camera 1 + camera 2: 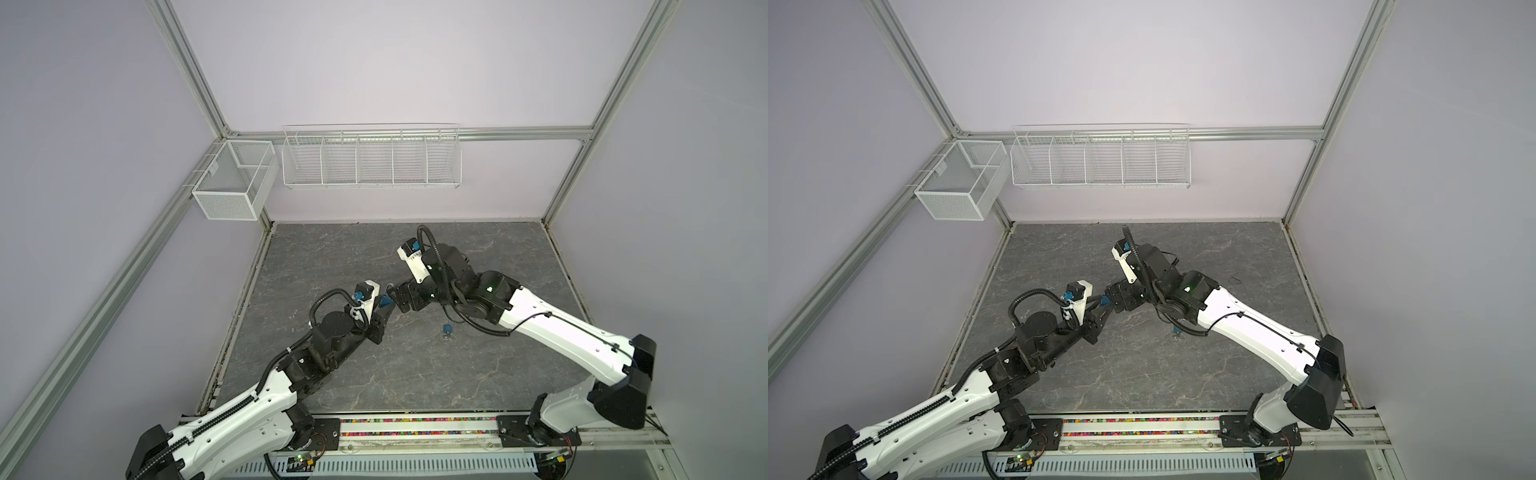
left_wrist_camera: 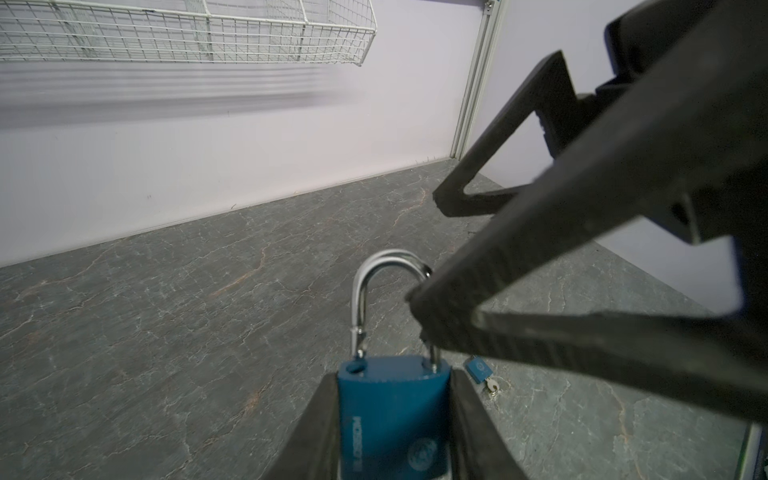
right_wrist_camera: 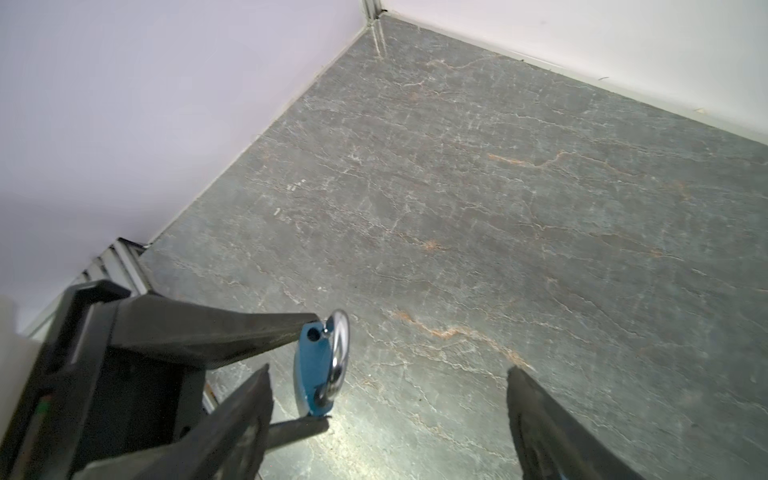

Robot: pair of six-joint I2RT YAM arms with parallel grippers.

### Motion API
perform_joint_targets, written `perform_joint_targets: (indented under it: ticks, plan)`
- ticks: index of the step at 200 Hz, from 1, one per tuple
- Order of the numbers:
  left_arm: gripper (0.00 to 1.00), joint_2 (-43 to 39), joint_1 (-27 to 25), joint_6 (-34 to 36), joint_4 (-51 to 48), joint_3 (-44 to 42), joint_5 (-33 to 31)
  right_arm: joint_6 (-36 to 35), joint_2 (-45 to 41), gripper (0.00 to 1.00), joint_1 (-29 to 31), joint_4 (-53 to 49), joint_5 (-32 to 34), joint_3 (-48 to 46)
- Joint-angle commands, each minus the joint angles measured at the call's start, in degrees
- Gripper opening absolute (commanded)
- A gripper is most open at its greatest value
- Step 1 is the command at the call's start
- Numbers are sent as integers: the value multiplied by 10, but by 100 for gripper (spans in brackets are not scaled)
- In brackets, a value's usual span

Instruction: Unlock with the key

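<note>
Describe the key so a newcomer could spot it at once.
On the dark marbled table, look near the middle, right of the padlock: the key lies flat and alone. Its blue head matches the padlock, but it is far smaller and loose, while the padlock sits clamped in the left end effector.

A blue-headed key (image 1: 447,329) lies on the grey marbled tabletop (image 1: 415,374).

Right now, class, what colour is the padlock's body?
The padlock body is blue; clearest in the left wrist view.
</note>
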Motion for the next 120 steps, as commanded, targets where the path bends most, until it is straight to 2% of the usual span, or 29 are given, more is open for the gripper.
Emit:
perform_joint_targets:
  ticks: [1, 13, 67, 120]
  plan:
    - [0, 2, -4, 23, 42, -5, -14, -27, 17, 90, -7, -50, 60, 36]
    - [0, 0, -5, 24, 46, -9, -15, -26, 28, 90, -13, -61, 68, 48]
    - [0, -5, -6, 22, 47, -19, -23, -61, 80, 90, -20, -110, 31, 112]
    - [0, -3, -6, 21, 53, -23, -31, -85, 121, 91, -21, -147, 39, 162]
